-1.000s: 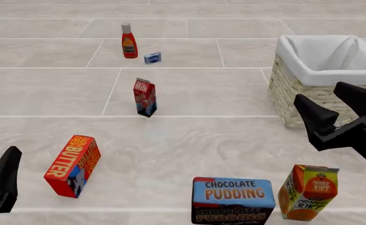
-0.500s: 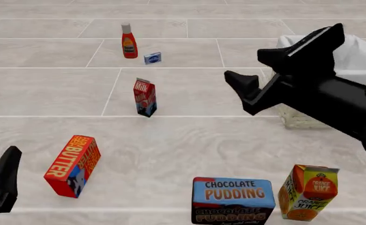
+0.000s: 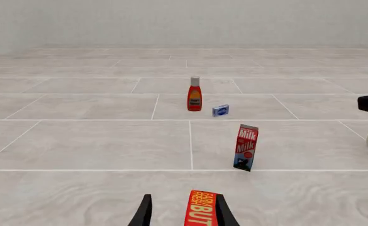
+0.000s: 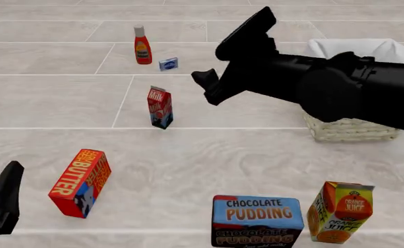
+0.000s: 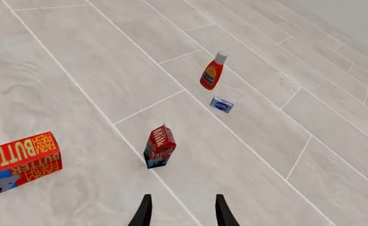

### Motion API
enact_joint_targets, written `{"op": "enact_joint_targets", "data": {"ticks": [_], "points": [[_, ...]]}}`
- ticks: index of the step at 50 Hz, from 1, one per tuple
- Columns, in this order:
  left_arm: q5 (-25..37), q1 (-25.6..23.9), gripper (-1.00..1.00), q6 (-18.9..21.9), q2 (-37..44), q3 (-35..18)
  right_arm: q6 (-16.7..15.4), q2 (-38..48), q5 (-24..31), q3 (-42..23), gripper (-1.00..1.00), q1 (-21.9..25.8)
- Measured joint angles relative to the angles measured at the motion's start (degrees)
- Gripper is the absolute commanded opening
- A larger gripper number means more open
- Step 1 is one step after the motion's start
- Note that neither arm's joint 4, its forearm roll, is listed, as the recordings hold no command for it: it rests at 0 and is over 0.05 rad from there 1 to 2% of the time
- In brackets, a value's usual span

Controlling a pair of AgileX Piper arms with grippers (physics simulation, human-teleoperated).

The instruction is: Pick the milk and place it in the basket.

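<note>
While the right gripper (image 4: 219,64) hangs spread and empty near the upright milk (image 4: 160,107), a light, stiff, tippable carton is judged best pinched across its flat mid-body sides.

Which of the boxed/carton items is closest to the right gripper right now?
The milk: the small red carton with a gabled top, standing upright just left of the right gripper. The butter box, chocolate pudding box and orange juice carton all sit along the near edge.

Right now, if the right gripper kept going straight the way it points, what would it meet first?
Probably the milk: in the right wrist view it stands just ahead of the open right gripper, slightly off its centre line. Depth is unclear.
</note>
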Motion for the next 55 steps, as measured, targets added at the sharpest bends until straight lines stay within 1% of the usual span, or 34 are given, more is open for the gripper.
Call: {"op": "enact_joint_targets", "data": {"ticks": [15,31,45,55], "points": [[0.0,0.0,1.00,0.0,0.0,0.0,-0.2,12.9,4.0,-13.9,1.00,0.8],[0.0,0.0,1.00,0.0,0.0,0.0,0.7,25.8,8.1,-28.5,1.00,0.3],[0.0,0.0,1.00,0.0,0.0,0.0,2.6,36.0,12.3,-40.5,1.00,0.7],[0.0,0.0,1.00,0.0,0.0,0.0,3.9,42.1,14.6,-47.4,1.00,0.9]]}}
